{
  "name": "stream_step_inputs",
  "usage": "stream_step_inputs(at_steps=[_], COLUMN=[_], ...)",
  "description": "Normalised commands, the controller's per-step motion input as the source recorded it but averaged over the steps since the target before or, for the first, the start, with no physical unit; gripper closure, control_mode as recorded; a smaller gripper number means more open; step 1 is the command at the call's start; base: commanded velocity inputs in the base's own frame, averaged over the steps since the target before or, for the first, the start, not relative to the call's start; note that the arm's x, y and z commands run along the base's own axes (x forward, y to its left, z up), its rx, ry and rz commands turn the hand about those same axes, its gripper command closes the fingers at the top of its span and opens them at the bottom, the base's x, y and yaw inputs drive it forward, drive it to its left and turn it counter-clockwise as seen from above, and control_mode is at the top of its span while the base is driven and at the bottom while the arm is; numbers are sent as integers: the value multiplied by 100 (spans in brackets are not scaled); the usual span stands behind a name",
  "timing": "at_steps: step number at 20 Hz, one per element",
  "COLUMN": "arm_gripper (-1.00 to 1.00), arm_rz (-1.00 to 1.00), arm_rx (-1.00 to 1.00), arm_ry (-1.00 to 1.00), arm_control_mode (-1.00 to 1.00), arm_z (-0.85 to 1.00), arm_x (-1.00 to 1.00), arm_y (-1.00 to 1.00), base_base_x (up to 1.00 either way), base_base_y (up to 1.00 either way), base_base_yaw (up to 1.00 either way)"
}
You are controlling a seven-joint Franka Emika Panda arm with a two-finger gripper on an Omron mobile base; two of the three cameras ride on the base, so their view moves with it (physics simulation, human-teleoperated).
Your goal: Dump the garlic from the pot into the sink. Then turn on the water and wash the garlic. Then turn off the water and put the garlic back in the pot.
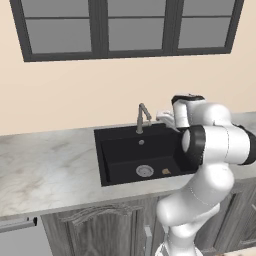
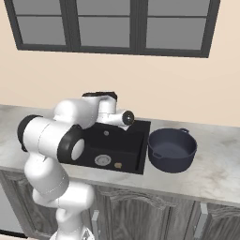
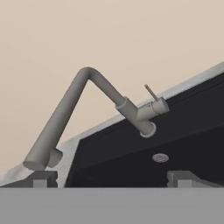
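garlic: the garlic (image 1: 166,171) is lying on the floor of the sink (image 1: 115,150), just beside the round steel drain (image 1: 144,171), on the side toward the pot.
pot: the pot (image 2: 171,150) is standing upright and looks empty on the counter (image 2: 211,173), just beside the sink's edge.
progress: judging by this, the dumping is looking done; turning on the water, washing, shutting it off and returning the garlic are all remaining.
faucet: the faucet (image 3: 87,103) is rising from the back rim, with its thin lever (image 3: 151,92) sticking up; no water is showing.
gripper: the gripper (image 3: 111,179) is standing wide open, holding nothing, facing the faucet.
room: open air is lying between the fingertips and the lever; the wall behind and the sink's back rim are bounding the approach.
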Motion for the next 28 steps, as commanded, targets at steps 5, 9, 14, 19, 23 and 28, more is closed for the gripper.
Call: stream_step_inputs(at_steps=[5, 9, 14, 19, 23, 28], arm_gripper=[-100, -100, -100, -100, -100, -100], arm_rz=[0, 0, 0, 0, 0, 0], arm_rx=[5, 5, 5, 5, 4, 2], arm_ry=[0, 0, -1, 0, 0, 0], arm_control_mode=[-100, -100, -100, -100, -100, -100], arm_z=[-10, -8, -12, -16, -13, -15], arm_x=[10, 16, 19, 25, 27, 36], arm_y=[0, -1, -5, 0, 0, 0], base_base_x=[0, 0, 0, 0, 0, 0], base_base_y=[0, 0, 0, 0, 0, 0], base_base_yaw=[0, 0, 0, 0, 0, 0])
